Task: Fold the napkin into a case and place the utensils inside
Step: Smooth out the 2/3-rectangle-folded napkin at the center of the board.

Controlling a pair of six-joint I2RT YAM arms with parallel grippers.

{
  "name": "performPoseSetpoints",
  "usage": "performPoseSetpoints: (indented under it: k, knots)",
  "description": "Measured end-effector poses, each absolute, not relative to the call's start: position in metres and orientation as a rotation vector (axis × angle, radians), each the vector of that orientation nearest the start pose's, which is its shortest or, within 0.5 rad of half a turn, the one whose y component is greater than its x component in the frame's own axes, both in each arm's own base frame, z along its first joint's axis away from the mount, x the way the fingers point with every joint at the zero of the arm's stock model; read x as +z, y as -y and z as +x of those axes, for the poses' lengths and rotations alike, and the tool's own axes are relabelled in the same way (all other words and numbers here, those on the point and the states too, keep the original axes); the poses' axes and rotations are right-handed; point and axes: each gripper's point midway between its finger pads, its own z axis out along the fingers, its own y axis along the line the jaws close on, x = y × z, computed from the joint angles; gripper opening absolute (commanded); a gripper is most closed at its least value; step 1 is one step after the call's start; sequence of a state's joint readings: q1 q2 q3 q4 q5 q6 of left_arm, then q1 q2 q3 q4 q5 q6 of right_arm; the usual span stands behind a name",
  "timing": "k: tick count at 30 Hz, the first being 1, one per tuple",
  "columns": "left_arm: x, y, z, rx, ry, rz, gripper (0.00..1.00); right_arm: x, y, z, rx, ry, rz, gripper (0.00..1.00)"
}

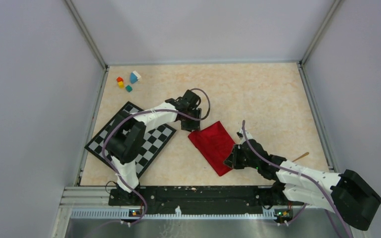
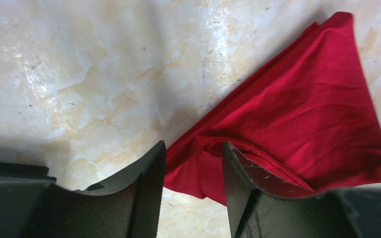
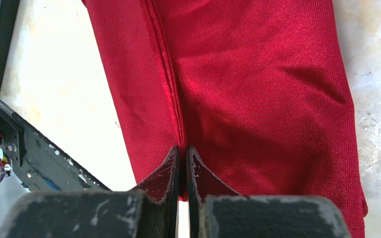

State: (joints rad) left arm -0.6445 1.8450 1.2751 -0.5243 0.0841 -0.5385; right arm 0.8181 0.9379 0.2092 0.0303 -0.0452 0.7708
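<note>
**Folded red napkin lies mid-worktop with a tool at each end**

In the top view we see the napkin (image 1: 214, 147) folded into a slanted oblong, lying flat on the beige worktop (image 1: 258, 94) a little below the centre of the frame. To its left lies the checkered mat (image 1: 154, 144), partly covered by the left arm. A few small coloured blocks (image 1: 128, 82) sit in the upper left of the frame, well apart from the cloth.

The left tool (image 1: 191, 121) is at the napkin's upper left corner. In its wrist view we see the jaws standing apart. One finger is over bare worktop and the other is over the cloth's edge, with the red corner showing between them.

The right tool (image 1: 230, 161) is at the napkin's lower right edge. Its wrist view shows the fingers pressed together, tips meeting on a raised fold line that runs up the cloth. We cannot tell whether any fabric is pinched between them.

At the right of the top view a thin tan handle (image 1: 300, 156) pokes out beside the right arm, and its other end is hidden
</note>
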Motion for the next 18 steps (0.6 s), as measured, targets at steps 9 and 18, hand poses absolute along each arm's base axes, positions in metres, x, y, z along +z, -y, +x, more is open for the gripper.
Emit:
performPoseSetpoints:
  k: [9, 18]
  knots:
    - [0.0385, 0.2763, 0.3044, -0.451, -2.773, 0.208, 0.22, 0.0258, -0.213, 0.1488, 0.846, -2.427, -0.083, 0.0]
    - [0.0426, 0.2789, 0.303, -0.436, -2.755, 0.221, 0.09, 0.0252, -0.2153, 0.1439, 0.868, -2.429, -0.108, 0.0]
